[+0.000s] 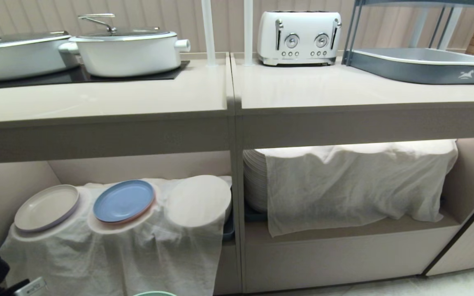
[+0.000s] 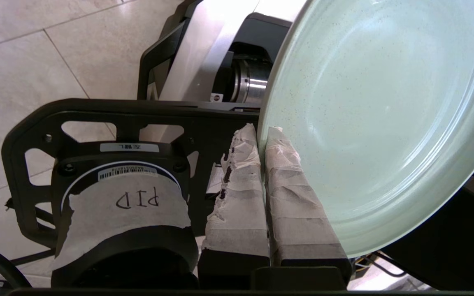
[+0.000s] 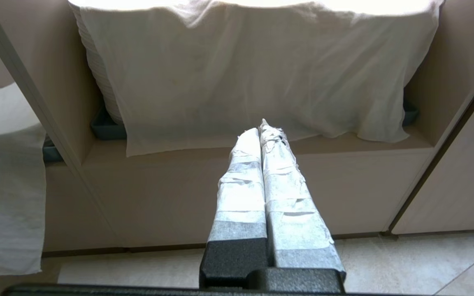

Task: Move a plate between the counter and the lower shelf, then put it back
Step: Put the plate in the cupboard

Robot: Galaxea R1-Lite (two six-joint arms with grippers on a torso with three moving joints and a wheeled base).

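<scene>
Left wrist view shows the left claw (image 2: 261,135) pinched tight on the rim of the green plate (image 2: 377,119), low down near the floor (only an edge grip). It could slip out or bump the lower shelf (image 1: 344,230). The right claw (image 3: 263,127) is closed and empty.

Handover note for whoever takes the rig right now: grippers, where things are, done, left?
Left gripper: shut on the rim of the mint-green plate, held low in front of the robot; only its edge shows at the bottom of the head view.
Right gripper: shut, empty, pointing at the cloth-covered stack in the right compartment.
Lower shelf: left compartment holds the cream plate and blue plate on draped stacks.
Counter: no plate on it.
Done: plate picked up.
Left: set it down; which leg this is, cannot tell.
</scene>
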